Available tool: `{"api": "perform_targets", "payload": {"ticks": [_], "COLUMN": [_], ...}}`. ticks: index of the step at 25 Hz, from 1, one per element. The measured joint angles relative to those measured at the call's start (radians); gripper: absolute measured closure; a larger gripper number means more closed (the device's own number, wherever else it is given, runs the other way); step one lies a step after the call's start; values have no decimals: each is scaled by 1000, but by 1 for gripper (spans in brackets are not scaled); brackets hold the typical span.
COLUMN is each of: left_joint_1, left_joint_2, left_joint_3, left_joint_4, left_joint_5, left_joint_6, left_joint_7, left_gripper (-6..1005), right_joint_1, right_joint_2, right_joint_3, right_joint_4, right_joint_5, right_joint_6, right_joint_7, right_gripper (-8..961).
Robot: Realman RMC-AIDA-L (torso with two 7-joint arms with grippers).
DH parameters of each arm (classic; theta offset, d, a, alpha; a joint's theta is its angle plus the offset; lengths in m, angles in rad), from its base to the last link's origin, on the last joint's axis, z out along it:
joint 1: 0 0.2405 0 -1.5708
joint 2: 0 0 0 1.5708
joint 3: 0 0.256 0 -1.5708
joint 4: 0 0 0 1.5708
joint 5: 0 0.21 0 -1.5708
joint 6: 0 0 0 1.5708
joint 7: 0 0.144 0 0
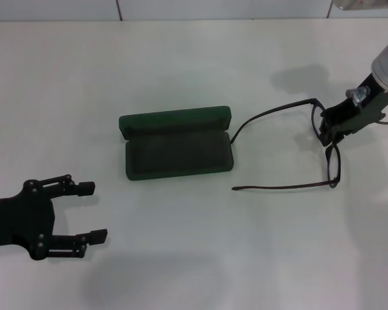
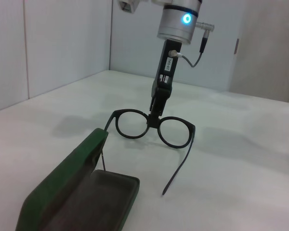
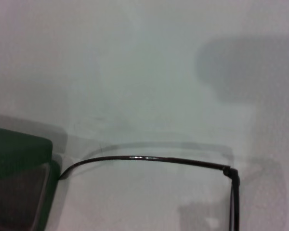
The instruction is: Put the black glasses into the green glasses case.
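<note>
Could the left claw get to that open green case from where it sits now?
Probably yes. The left claw sits open above the bare table, and nothing lies between it and the green glasses case. The black glasses and the right claw closing on their bridge are on the case's far side.

Black glasses (image 3: 149, 159) temple tip beside green glasses case (image 3: 17, 183) (open).

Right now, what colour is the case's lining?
Dark grey-green felt inside the green glasses case; head view shows it best.
</note>
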Motion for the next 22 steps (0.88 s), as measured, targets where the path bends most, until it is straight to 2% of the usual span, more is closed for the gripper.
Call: {"api": "perform_targets", "payload": {"ticks": [7, 15, 22], "left_joint_1": [0, 3, 4], "left_joint_2": [0, -2, -2], "left_joint_3": [0, -1, -1], "left_joint_4": [-1, -2, -1], "left_joint_5": [0, 1, -2], "left_joint_6": [-2, -2, 10], "left_joint_7": [0, -6, -8], "left_gripper": [141, 141, 142], "right_joint_1": [-5, -13, -91], "right_joint_2": [-5, -15, -34], "right_joint_3": [-1, -13, -2], "right_joint_4": [-9, -30, -189], "right_joint_5": [-17, -26, -11], "right_joint_6": [-5, -10, -92], "right_joint_7": [0, -4, -51], "right_gripper": [866, 913, 913]}}
